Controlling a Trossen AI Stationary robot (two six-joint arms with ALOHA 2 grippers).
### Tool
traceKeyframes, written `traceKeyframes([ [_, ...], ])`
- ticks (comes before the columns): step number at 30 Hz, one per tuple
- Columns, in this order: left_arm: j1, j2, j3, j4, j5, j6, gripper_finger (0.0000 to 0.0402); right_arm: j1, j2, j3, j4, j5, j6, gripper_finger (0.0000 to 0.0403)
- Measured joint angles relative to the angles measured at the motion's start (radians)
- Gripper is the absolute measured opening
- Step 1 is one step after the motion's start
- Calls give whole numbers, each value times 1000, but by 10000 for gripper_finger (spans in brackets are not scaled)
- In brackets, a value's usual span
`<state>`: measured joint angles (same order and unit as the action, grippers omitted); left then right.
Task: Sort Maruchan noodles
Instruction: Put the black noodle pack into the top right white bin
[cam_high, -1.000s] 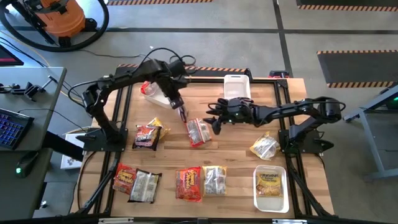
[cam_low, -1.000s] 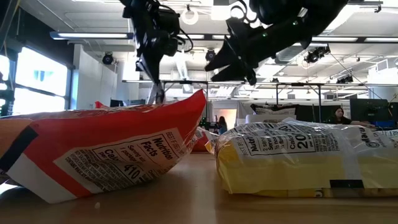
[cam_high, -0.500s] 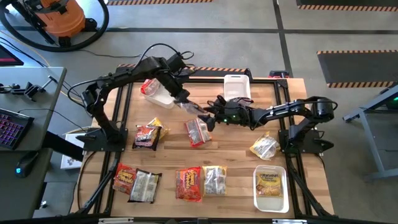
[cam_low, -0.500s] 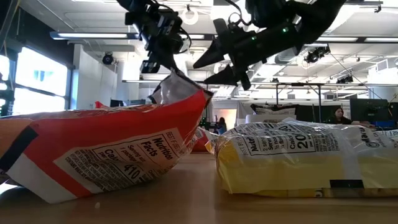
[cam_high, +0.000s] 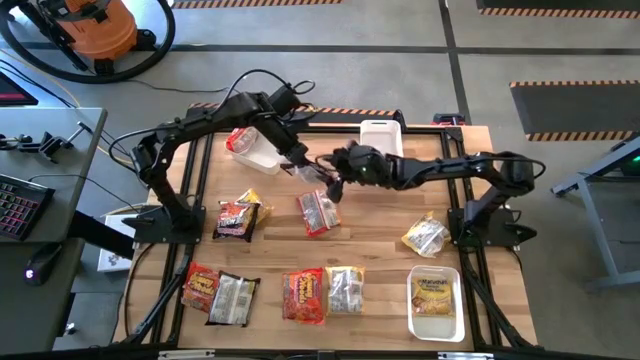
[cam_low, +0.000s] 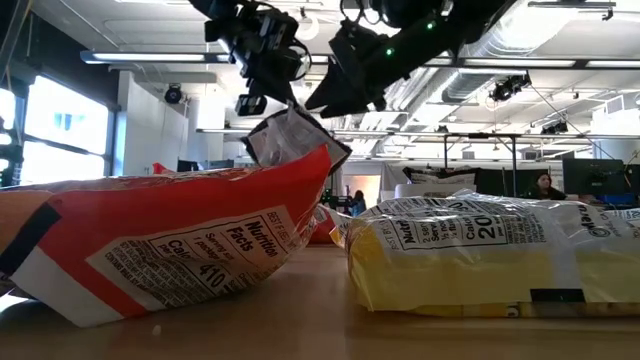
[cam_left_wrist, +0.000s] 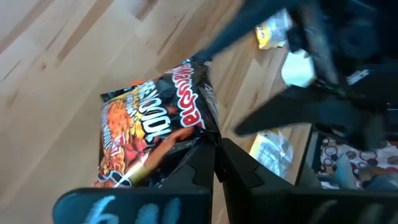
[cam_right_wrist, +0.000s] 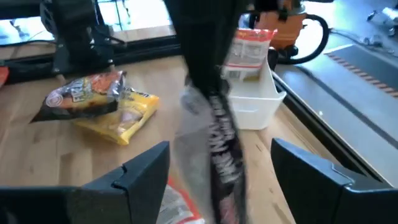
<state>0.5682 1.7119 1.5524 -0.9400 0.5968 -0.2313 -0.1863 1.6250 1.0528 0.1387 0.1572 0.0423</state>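
Now a dark packet (cam_high: 312, 172) is hanging in the air above the table's (cam_high: 390, 235) middle, pinched at 1 edge by the left gripper (cam_high: 298, 160). The right gripper (cam_high: 335, 178), fingers spread, is hovering just beside it, apparently lining up for a handover. To do this well, the right fingers should be closing squarely on the free edge before the left lets go, since the crinkly film could slip or twist. The left wrist view is showing the packet's dark, orange-printed face, which the high view hardly shows. The right wrist view is showing the packet edge-on between its open fingers, with a white bin (cam_right_wrist: 252, 99) behind
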Motion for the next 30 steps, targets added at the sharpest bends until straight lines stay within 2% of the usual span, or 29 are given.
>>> traceKeyframes([
  [5,-1,0,0,9,4,0,0,-46,66,25,-9,-117,6,274],
  [10,-1,0,0,29,8,0,0,-52,141,66,1,-137,7,292],
  [15,-1,0,0,53,9,1,0,-52,198,104,-6,-153,11,291],
  [19,2,0,0,56,10,7,0,-52,201,107,-16,-155,28,260],
  [23,7,0,0,69,10,31,4,-52,201,107,-10,-154,28,204],
  [27,14,-5,0,68,8,80,24,-52,191,107,-11,-142,32,148],
  [30,22,-37,0,66,1,135,43,-52,158,107,-27,-120,21,122],
])
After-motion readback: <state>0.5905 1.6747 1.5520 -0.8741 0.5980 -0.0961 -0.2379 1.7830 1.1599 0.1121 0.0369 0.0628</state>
